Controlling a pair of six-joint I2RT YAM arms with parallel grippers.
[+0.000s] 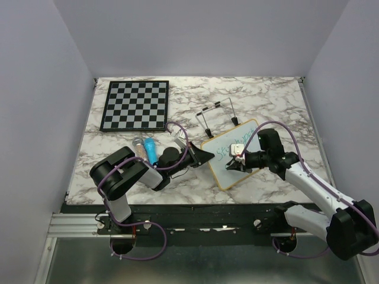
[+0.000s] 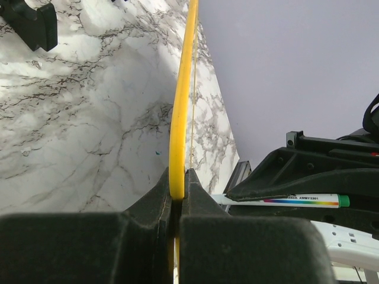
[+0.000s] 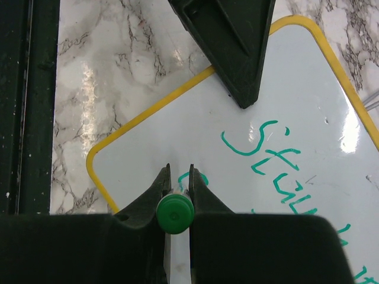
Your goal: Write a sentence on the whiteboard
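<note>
I had the left gripper (image 2: pixel 177 179) clamped on the yellow rim of the whiteboard (image 1: pixel 220 171), steadying it on the marble table (image 1: pixel 272 97) between the arms; the right gripper (image 3: pixel 177 177) pinched the green marker (image 3: pixel 175 214) over the sentence (image 3: pixel 278 160), placed for writing more

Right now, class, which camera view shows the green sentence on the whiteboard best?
The right wrist view: the sentence is large on the whiteboard. The top external view shows it tiny, partly behind the right claw holding the marker. The left wrist view shows only the board's yellow edge.
</note>
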